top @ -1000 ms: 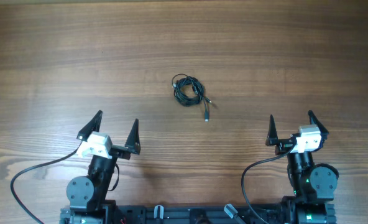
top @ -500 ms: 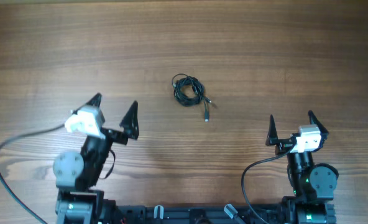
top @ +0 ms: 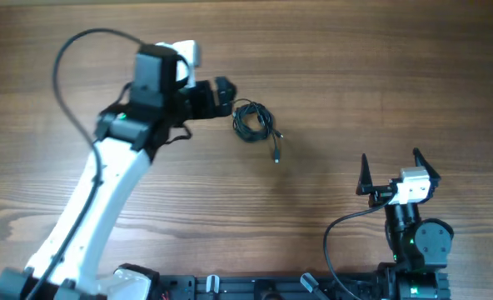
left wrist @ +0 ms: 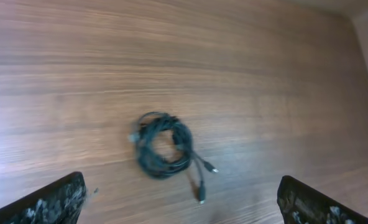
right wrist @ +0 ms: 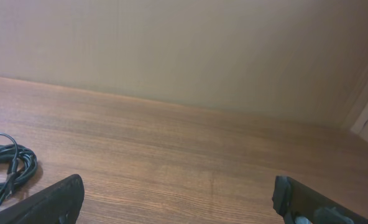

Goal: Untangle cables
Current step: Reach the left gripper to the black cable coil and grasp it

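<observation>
Right end effector (top: pixel 390 158), fingers apart and empty, is idling at the counter's (top: pixel 355 67) 5 o'clock. Left end effector (top: pixel 221 92), likewise apart and empty, is hovering just at 10 o'clock of the cables (top: pixel 251 122), which are lying coiled near centre. Advisable: pinching the plug tail (top: pixel 276 153) trailing toward 5 o'clock, not the whole coil.
</observation>
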Controlling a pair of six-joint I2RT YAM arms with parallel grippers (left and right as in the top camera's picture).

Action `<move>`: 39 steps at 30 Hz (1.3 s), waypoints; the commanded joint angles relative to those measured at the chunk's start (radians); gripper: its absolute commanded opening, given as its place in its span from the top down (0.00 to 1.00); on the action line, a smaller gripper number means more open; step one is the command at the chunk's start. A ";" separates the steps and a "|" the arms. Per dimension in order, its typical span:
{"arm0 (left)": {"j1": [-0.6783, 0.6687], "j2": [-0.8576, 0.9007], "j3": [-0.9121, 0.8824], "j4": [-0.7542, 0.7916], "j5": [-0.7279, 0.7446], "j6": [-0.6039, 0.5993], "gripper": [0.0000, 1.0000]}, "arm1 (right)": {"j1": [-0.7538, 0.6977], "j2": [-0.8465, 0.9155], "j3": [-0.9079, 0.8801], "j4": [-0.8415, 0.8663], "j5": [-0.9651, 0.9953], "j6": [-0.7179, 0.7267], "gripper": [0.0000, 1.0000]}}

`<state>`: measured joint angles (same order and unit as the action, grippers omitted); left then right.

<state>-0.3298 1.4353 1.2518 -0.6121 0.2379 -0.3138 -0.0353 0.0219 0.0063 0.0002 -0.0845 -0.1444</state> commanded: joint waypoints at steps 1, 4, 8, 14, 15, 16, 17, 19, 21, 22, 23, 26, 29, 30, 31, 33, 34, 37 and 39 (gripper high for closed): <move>-0.092 0.073 0.020 0.002 0.010 -0.010 0.00 | 0.004 -0.006 -0.001 0.003 0.010 -0.013 0.00; -0.156 0.117 0.020 0.012 -0.006 -0.009 0.00 | 0.004 -0.006 -0.001 0.003 0.010 -0.013 0.00; -0.185 0.198 0.020 0.017 -0.304 -0.381 0.05 | 0.004 -0.006 -0.001 0.003 0.010 -0.013 0.00; -0.185 0.420 0.020 0.043 -0.390 -0.655 0.33 | 0.004 -0.006 -0.001 0.003 0.010 -0.013 0.00; -0.185 0.444 0.020 0.048 -0.385 -0.672 0.38 | 0.004 -0.006 -0.001 0.003 0.010 -0.013 0.00; -0.185 0.462 0.020 0.057 -0.372 -0.671 0.40 | 0.004 -0.006 -0.001 0.003 0.010 -0.013 0.00; -0.185 0.484 0.020 0.066 -0.366 -0.671 0.40 | 0.004 -0.006 -0.001 0.003 0.009 -0.013 0.00; -0.185 0.510 0.020 0.067 -0.366 -0.671 0.41 | 0.004 -0.006 -0.001 0.003 0.010 -0.013 0.00; -0.185 0.536 0.020 0.068 -0.366 -0.671 0.41 | 0.004 -0.006 -0.001 0.003 0.010 -0.013 0.00; -0.185 0.547 0.020 0.067 -0.366 -0.671 0.41 | 0.004 -0.006 -0.001 0.003 0.010 -0.013 0.00; -0.185 0.557 0.020 0.068 -0.365 -0.671 0.42 | 0.004 -0.006 -0.001 0.003 0.010 -0.013 0.00; -0.185 0.575 0.020 0.075 -0.343 -0.671 0.67 | 0.004 -0.006 -0.001 0.003 0.010 -0.013 0.00; -0.180 0.570 0.020 0.054 -0.352 -0.622 0.96 | 0.004 -0.006 -0.001 0.003 0.010 -0.013 0.00; -0.171 0.552 0.020 0.032 -0.359 -0.551 0.96 | 0.004 -0.006 -0.001 0.003 0.010 -0.013 0.00; -0.163 0.535 0.020 0.011 -0.372 -0.519 0.96 | 0.004 -0.006 -0.001 0.003 0.010 -0.013 0.00; -0.127 0.450 0.020 -0.074 -0.439 -0.418 0.96 | 0.004 -0.006 -0.001 0.002 0.010 -0.013 0.00; -0.111 0.409 0.020 -0.096 -0.434 -0.341 0.96 | 0.004 -0.006 -0.001 0.003 0.010 -0.013 0.00; -0.079 0.273 0.020 -0.114 -0.339 0.086 0.96 | 0.004 -0.006 -0.001 0.003 0.010 -0.013 0.00; -0.080 0.250 0.020 -0.127 -0.319 0.274 0.92 | 0.004 -0.006 -0.001 0.003 0.009 -0.013 0.01</move>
<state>-0.4076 1.7393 1.2629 -0.7265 -0.1326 -0.4240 -0.0353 0.0223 0.0063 0.0002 -0.0845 -0.1448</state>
